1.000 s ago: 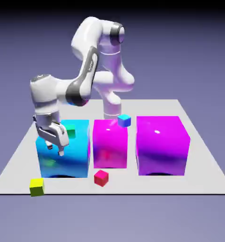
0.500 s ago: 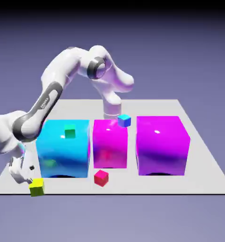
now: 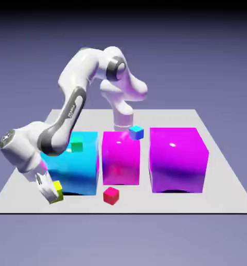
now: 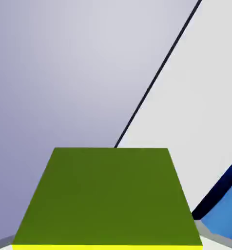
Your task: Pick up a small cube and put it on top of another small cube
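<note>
The small cube [image 3: 58, 190], tiny and yellow-green, hangs tilted just above the table in front of the big cyan block's left corner. My gripper [image 3: 54, 193] is shut on it, with the white hand angled down from the exterior view's left. In the hand view the yellow-green cube [image 4: 108, 195] fills the lower middle between the fingertips and hides most of them. A tiny red cube [image 3: 111, 195] lies on the table before the magenta block. On the cyan block sits a tiny green cube [image 3: 76, 146], and on the magenta block a tiny blue cube [image 3: 136, 132].
Three big glossy blocks stand in a row: cyan [image 3: 76, 169], magenta [image 3: 120, 158] and purple [image 3: 177, 160]. The grey table's front edge [image 3: 146, 212] runs just below the held cube. The hand view shows the table's edge and a corner of the cyan block [image 4: 231, 205].
The arm swung down from the cyan block to the table's front left corner, closed on the yellow-green cube, and has lifted it slightly toward the cyan block, tilting it.
</note>
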Robot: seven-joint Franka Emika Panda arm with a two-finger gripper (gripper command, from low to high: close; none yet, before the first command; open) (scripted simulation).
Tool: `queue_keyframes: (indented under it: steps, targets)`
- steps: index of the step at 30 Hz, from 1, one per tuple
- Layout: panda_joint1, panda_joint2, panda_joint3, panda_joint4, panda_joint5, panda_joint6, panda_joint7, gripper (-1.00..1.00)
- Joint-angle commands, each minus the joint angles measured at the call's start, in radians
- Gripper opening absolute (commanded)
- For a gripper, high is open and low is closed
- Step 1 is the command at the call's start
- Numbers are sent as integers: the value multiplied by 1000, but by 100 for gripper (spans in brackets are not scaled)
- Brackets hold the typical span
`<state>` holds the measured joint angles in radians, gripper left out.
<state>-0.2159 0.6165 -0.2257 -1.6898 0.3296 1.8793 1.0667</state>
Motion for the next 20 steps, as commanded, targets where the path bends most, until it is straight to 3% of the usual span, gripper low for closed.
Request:
queue_keyframes:
  steps: [1, 9, 12, 16, 17, 20]
  targets:
    - [28, -29, 11, -36, -33, 6, -29, -100]
    - [253, -259, 95, -326, -270, 60, -268, -100]
    - [247, -250, 72, -353, -257, 83, -296, -100]
    - [244, -170, 83, -438, -238, 247, -309, -100]
    - [244, -170, 83, -438, -238, 247, -309, 100]
    - [246, -212, 77, -393, -248, 161, -302, 100]
